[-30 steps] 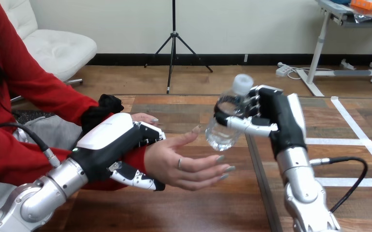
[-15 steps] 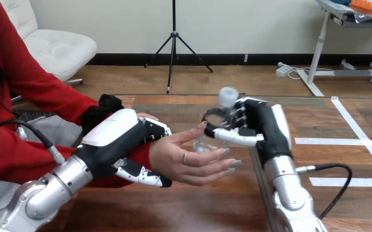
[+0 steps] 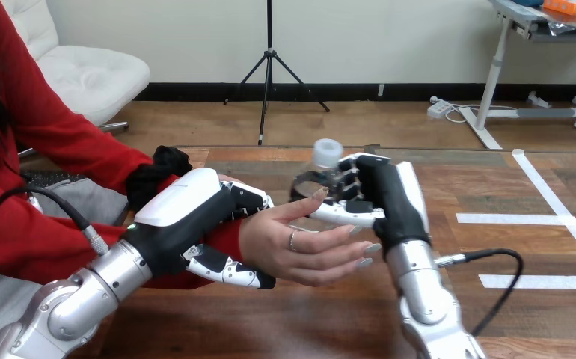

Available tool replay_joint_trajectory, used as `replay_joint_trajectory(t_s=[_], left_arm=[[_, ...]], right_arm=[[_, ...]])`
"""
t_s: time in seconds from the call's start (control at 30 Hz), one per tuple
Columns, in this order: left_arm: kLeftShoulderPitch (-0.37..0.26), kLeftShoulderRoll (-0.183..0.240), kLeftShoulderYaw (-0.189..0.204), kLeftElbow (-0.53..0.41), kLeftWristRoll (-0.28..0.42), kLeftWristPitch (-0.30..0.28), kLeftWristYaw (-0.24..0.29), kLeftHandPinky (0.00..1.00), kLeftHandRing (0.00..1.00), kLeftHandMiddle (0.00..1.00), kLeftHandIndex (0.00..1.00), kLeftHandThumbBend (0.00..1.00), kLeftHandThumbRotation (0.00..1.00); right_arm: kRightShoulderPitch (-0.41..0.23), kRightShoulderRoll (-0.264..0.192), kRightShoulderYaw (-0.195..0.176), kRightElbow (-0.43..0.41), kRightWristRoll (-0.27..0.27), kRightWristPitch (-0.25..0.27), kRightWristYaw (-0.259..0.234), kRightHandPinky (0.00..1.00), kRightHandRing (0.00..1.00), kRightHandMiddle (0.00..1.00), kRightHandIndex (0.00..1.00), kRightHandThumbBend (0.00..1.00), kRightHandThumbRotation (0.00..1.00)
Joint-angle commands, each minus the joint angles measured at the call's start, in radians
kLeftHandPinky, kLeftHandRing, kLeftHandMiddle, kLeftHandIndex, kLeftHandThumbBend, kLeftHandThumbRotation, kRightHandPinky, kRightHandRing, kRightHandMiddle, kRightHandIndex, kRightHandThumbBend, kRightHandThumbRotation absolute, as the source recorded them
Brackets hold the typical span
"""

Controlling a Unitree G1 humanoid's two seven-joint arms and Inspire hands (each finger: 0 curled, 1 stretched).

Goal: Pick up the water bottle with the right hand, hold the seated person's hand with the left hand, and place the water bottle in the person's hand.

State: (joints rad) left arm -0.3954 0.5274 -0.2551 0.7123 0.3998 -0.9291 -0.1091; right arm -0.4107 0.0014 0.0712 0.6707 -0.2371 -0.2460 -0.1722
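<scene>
A clear water bottle (image 3: 322,161) with a white cap stands almost upright in my right hand (image 3: 378,196), whose fingers and thumb are curled round it. Its lower part sits behind the person's hand (image 3: 300,243), which is held on edge over the table's middle with the thumb raised against the bottle. My left hand (image 3: 188,221) comes in from the left and is shut on the person's wrist, fingers over the top and thumb underneath at the red sleeve.
The wooden table (image 3: 285,321) runs across the view, with white tape lines (image 3: 554,217) on its right part. A black cable (image 3: 494,277) hangs off my right forearm. The person's other hand (image 3: 229,181) peeks out behind my left hand.
My right hand has carried the bottle left and down, from beside the person's fingertips to behind their hand. My left hand and the held wrist have shifted slightly right.
</scene>
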Motion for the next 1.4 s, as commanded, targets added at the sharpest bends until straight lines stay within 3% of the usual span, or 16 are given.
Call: replay_joint_trajectory(t_s=[0.0,0.5,0.97,1.37], left_arm=[[-0.127,-0.073,0.018,-0.083,-0.041,-0.038,0.014,0.28,0.36,0.46,0.50,0.67,0.20],[-0.133,-0.081,0.011,-0.066,-0.024,-0.034,0.014,0.29,0.37,0.47,0.50,0.67,0.20],[-0.138,-0.090,0.003,-0.035,-0.022,-0.044,0.006,0.30,0.37,0.47,0.49,0.67,0.21],[-0.136,-0.097,0.003,-0.018,-0.008,-0.051,0.017,0.30,0.37,0.47,0.49,0.67,0.21]], right_arm=[[-0.034,0.029,0.022,-0.109,-0.019,0.011,-0.033,0.28,0.33,0.40,0.44,0.85,0.00],[0.011,0.069,0.080,-0.180,-0.081,0.090,-0.083,0.31,0.37,0.42,0.44,0.86,0.00],[0.068,0.086,0.133,-0.297,-0.121,0.188,-0.063,0.34,0.39,0.42,0.43,0.85,0.00],[0.144,0.061,0.162,-0.420,-0.162,0.263,-0.032,0.32,0.37,0.42,0.42,0.84,0.00]])
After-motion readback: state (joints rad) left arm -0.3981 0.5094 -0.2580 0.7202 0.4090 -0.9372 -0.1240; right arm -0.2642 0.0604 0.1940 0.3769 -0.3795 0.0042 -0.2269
